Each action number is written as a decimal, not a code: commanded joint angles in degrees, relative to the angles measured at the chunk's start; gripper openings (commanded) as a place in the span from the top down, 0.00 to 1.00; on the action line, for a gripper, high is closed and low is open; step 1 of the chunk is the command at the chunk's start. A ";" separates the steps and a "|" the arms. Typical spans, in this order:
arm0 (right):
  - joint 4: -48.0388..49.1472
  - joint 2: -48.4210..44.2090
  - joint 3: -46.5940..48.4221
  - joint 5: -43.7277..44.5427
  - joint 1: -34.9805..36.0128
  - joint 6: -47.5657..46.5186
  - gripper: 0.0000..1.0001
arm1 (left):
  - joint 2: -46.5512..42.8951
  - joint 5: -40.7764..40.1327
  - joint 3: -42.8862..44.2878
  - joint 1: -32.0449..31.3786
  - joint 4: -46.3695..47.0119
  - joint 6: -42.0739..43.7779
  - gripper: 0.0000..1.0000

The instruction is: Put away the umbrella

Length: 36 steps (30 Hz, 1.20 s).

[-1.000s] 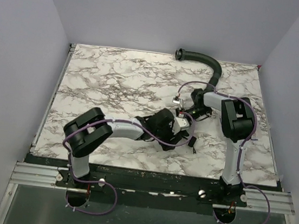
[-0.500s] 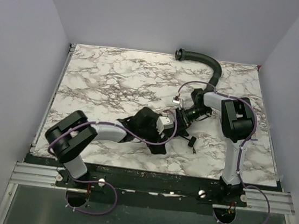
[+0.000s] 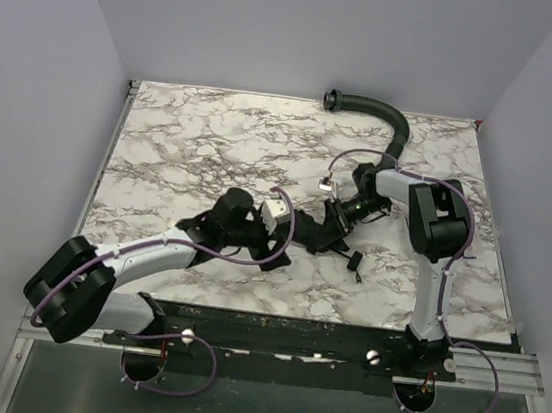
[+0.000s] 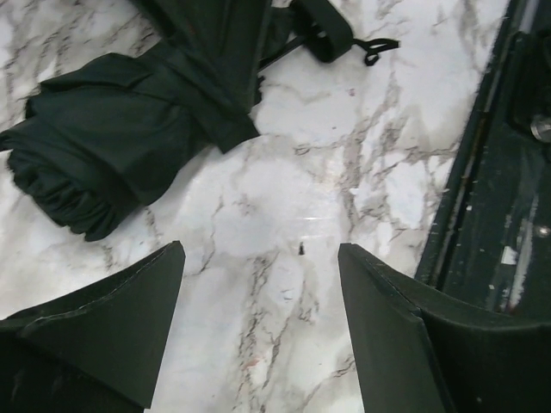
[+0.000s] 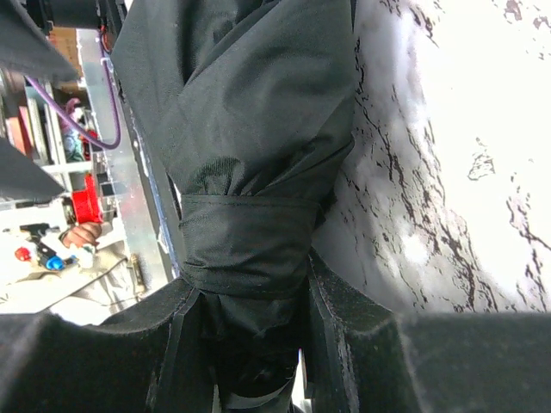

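Note:
The umbrella is a short black folded bundle lying on the marble table, right of centre. My right gripper is shut on it; in the right wrist view both fingers press on the bundle at its wrap strap. My left gripper is open and empty, just left of the bundle. In the left wrist view the gripper hangs over bare marble. There the bundle lies ahead to the left, with its small black handle and wrist loop beyond.
A curved black ribbed hose lies at the table's back right edge. The black front rail of the table runs along the right of the left wrist view. Grey walls close in the table on three sides.
My left arm has drawn back to the left, away from the umbrella, and risen. The right gripper has stayed on the bundle, which has not moved.

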 commanded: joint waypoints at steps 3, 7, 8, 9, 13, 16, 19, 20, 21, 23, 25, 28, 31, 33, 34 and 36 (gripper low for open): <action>2.89 0.69 -3.03 12.97 0.64 -8.49 0.94 | -4.10 -11.52 -1.50 -0.09 -0.97 3.67 0.25; 2.77 -3.42 -4.95 13.14 1.36 -11.38 0.78 | -4.59 -12.32 -1.01 -0.08 -0.93 3.77 0.25; 2.78 -4.59 -5.37 13.60 1.58 -12.04 0.74 | -4.46 -12.34 -0.78 -0.12 -0.91 4.49 0.25; 3.01 -5.48 -6.00 13.87 1.70 -12.28 0.70 | -4.27 -12.34 -0.38 -0.09 -1.12 5.32 0.25; 2.98 -8.62 -7.07 15.98 1.86 -13.42 0.54 | -4.11 -12.38 1.20 -0.11 -2.05 5.68 0.25; 2.66 -10.74 -7.27 17.43 1.86 -14.15 0.45 | -4.45 -12.32 1.63 -0.08 -2.29 5.88 0.25; 1.95 -12.96 -6.99 18.70 1.82 -14.63 0.35 | -4.81 -12.52 1.99 -0.09 -2.69 6.14 0.25; 1.84 -13.75 -6.85 18.94 1.86 -14.77 0.31 | -4.86 -12.42 2.02 -0.12 -2.76 6.29 0.25; 1.46 -14.20 -6.75 19.43 1.86 -14.93 0.29 | -4.85 -12.46 2.07 -0.08 -2.98 6.40 0.25; 0.65 -15.02 -6.43 19.94 1.86 -15.55 0.27 | -5.05 -12.70 2.20 -0.12 -3.26 6.56 0.25; -0.29 -15.87 -6.21 20.33 1.86 -16.21 0.21 | -5.42 -13.02 2.09 -0.08 -3.39 7.00 0.25; -1.45 -18.03 -5.92 20.83 1.86 -17.24 0.00 | -6.60 -13.09 1.56 -0.08 -2.96 8.12 0.25; -3.21 -20.69 -4.95 20.87 1.90 -18.29 0.00 | -7.95 -12.34 0.39 -0.10 -1.17 10.26 0.24; -4.81 -22.18 -4.17 20.38 2.03 -19.07 0.00 | -8.50 -11.41 -0.03 -0.08 0.57 11.74 0.22; -5.51 -22.76 -3.94 20.23 2.04 -19.12 0.00 | -8.47 -10.94 -0.23 -0.09 1.79 12.70 0.09; -6.17 -24.14 -3.90 20.09 2.04 -19.43 0.00 | -7.57 -9.50 0.43 -0.10 3.33 14.07 0.02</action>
